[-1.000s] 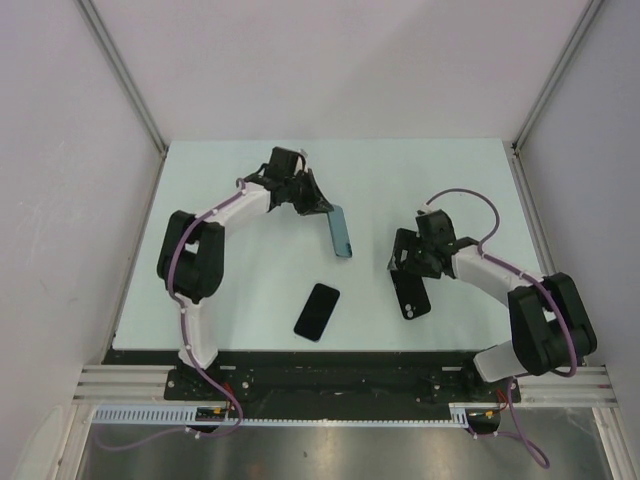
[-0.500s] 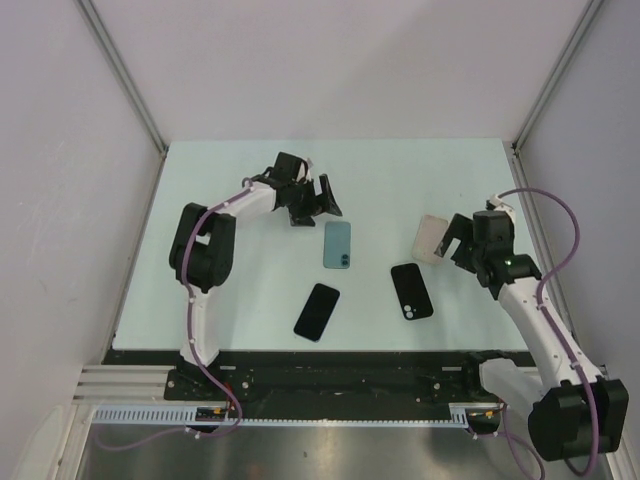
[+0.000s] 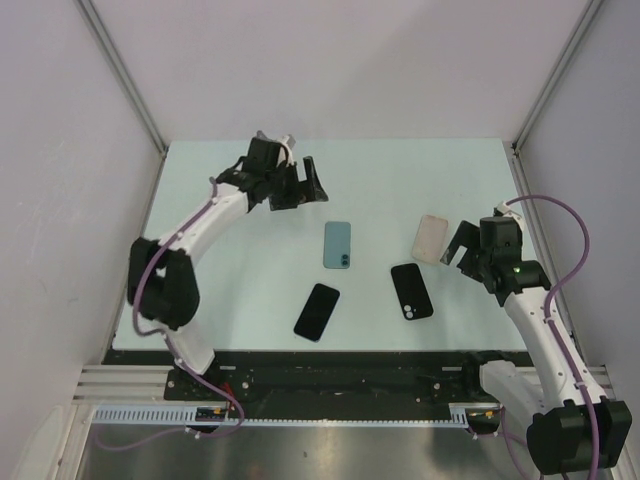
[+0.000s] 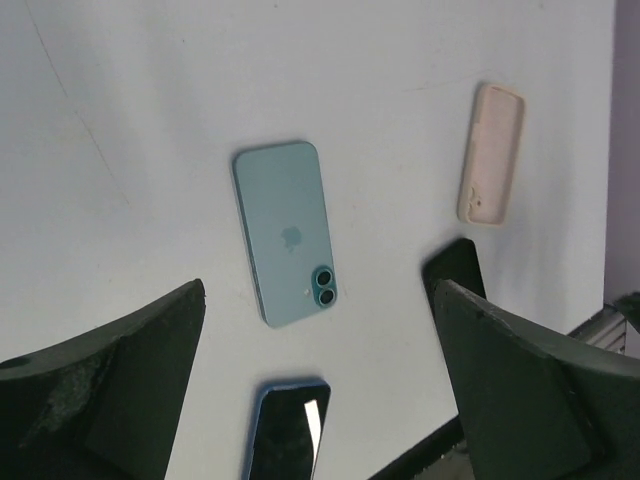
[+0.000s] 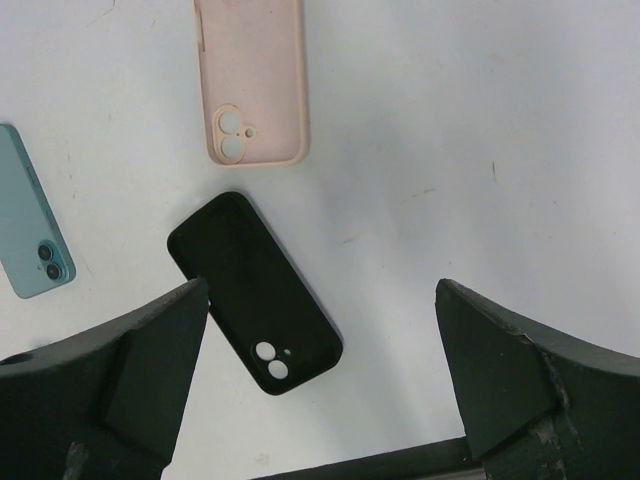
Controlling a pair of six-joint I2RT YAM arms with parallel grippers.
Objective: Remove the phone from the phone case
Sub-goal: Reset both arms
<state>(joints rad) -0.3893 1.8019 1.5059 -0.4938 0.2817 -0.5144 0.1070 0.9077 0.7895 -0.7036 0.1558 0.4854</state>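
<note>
A teal phone (image 3: 338,245) lies back up on the table, out of any case (image 4: 290,232). The empty black phone case (image 3: 411,291) lies flat to its right, table showing through its camera holes (image 5: 255,290). My left gripper (image 3: 305,189) hovers open above the table, behind and left of the teal phone; in the left wrist view (image 4: 318,292) nothing sits between its fingers. My right gripper (image 3: 461,252) is open just right of the black case and holds nothing (image 5: 320,292).
An empty pink case (image 3: 431,238) lies behind the black case, close to my right gripper (image 5: 251,82). A dark phone with a blue edge (image 3: 317,311) lies screen up near the front edge (image 4: 287,430). White walls enclose the table.
My left gripper opened, let the teal phone down flat on the table and drew back a little. My right gripper opened wider and pulled away rightward from the black case.
</note>
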